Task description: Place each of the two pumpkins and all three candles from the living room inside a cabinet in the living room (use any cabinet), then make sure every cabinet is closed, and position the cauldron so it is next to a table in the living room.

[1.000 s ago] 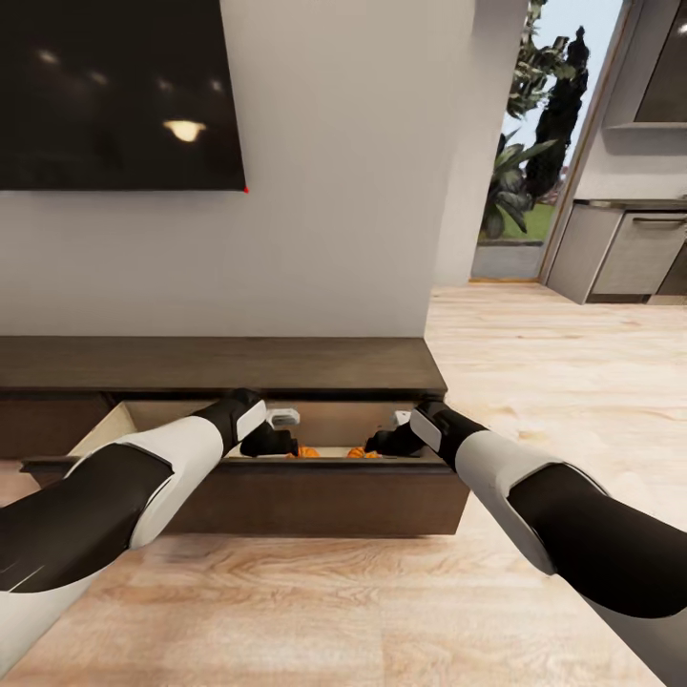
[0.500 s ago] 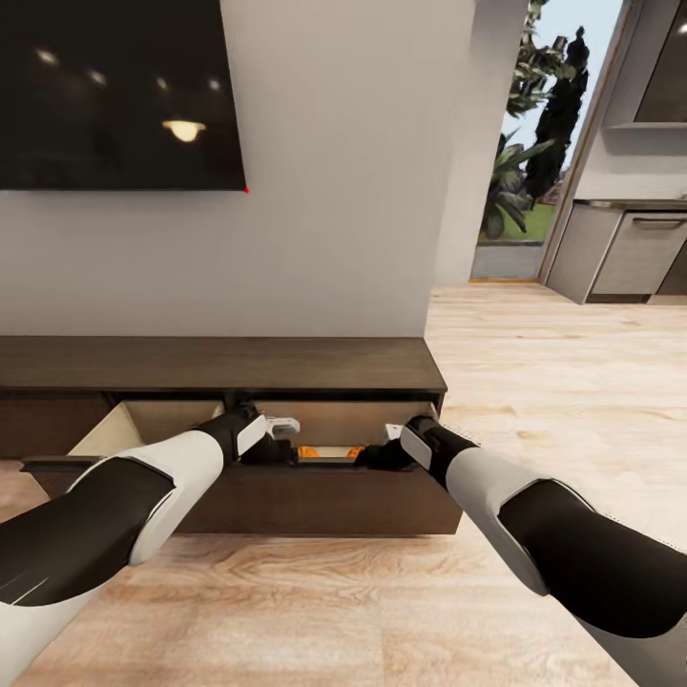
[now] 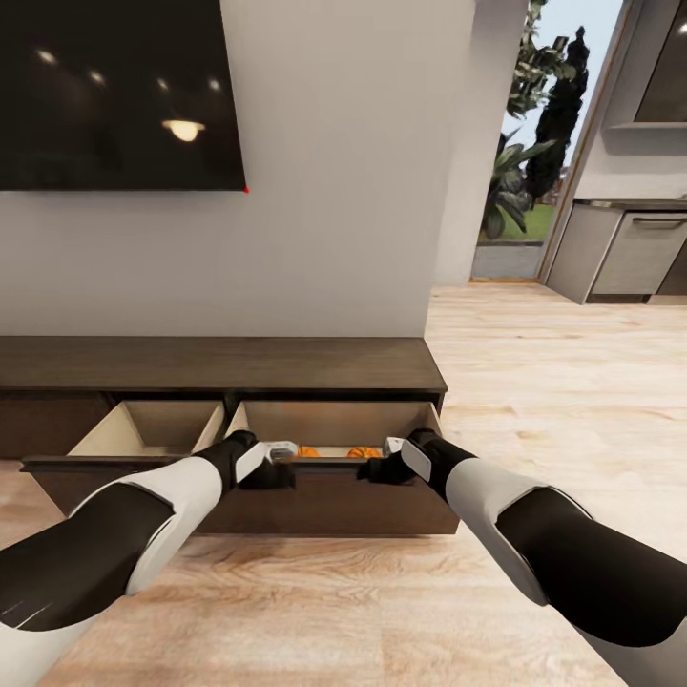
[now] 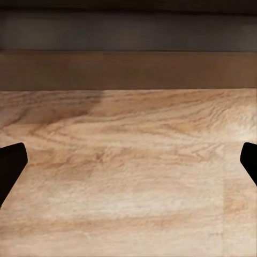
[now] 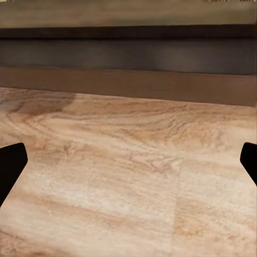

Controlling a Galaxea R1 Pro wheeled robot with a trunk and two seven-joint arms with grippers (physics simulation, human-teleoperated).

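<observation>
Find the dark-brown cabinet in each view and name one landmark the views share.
Head view: cabinet spans the middle, drawers open.
Left wrist view: cabinet, dark band beyond the floor.
Right wrist view: cabinet, same dark band.
Shared landmark: the light wooden floor.

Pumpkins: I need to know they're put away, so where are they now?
In the head view, both pumpkins sit inside the cabinet's open right-hand drawer, just behind its front panel.

Looking down along the left gripper [image 4: 128, 160], its two black fingertips [image 4: 10, 166] sit far apart at opposite edges. Between them lies pale wood-grain floor [image 4: 134, 176]. Beyond it runs the cabinet [image 4: 128, 69], a brown band with a darker strip behind.
</observation>
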